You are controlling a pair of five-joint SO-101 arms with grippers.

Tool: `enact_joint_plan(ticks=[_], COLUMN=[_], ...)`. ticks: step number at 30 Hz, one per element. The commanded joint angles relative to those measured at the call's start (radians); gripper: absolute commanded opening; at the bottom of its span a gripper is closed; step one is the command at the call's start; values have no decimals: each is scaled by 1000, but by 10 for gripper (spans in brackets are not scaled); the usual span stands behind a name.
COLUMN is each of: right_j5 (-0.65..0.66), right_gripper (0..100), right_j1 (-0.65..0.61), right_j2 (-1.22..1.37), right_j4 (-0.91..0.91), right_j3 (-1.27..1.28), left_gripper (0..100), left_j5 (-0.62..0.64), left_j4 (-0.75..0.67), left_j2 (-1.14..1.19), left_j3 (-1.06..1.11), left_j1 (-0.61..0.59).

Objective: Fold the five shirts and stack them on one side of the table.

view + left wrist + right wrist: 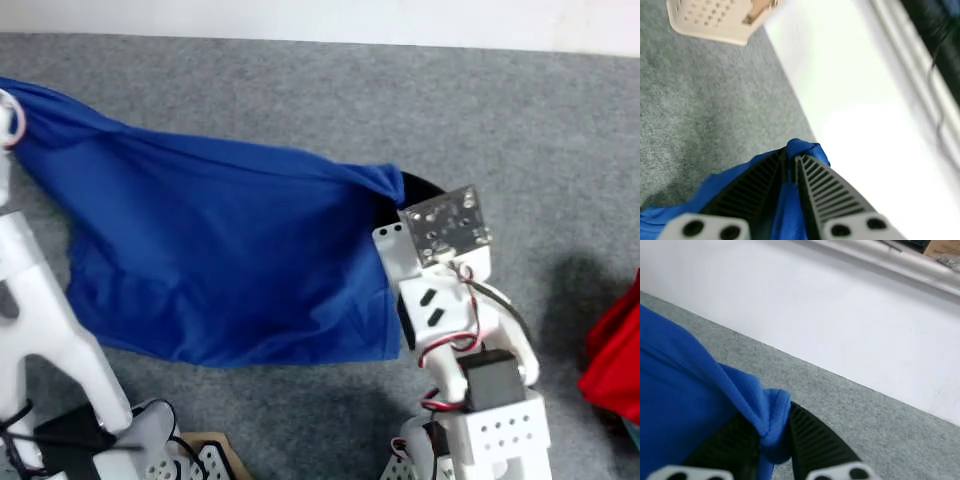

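A blue shirt [220, 260] hangs stretched between my two grippers above the grey table, its lower edge sagging toward the front. My left gripper [790, 167] is shut on one corner of the shirt [805, 149] at the far left of the high view [8, 125]. My right gripper [774, 427] is shut on the opposite corner [771, 412], near the table's middle in the high view [395, 195]. A red shirt [615, 355] lies at the right edge of the table.
A beige perforated basket [715, 17] stands on the carpet off to one side in the left wrist view. A white wall [840, 315] borders the far edge of the grey surface [520, 130]. Both arm bases stand at the front edge.
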Motion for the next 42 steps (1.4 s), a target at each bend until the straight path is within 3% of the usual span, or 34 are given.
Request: enact_joint_plan(ticks=[1,6,12,20,27,32,36,42], right_j5=[15,-5,-150,-153,-153,-155,-155,-155], right_gripper=[6,6,6,6,6,6,6,6], right_j1=[18,42,97,101,99,128,147,151], right_j2=[7,203,549,909,1167,1346,1443,1520], right_j4=[-113,-54,91,134,-19,-139,-151,-150], right_j3=[64,-67,-420,-702,-866,-1044,-1221,-1454], left_gripper=[5,5,5,5,5,5,5,5], left_j5=[-54,-60,-61,-61,-61,-121,-95,-80], left_j4=[-109,-117,-74,143,222,184,89,-109], left_j2=[-4,-4,30,409,753,958,1070,1106], left_j3=[91,125,56,-395,-802,-1092,-1299,-1437], left_j1=[56,84,117,162,197,239,254,266])
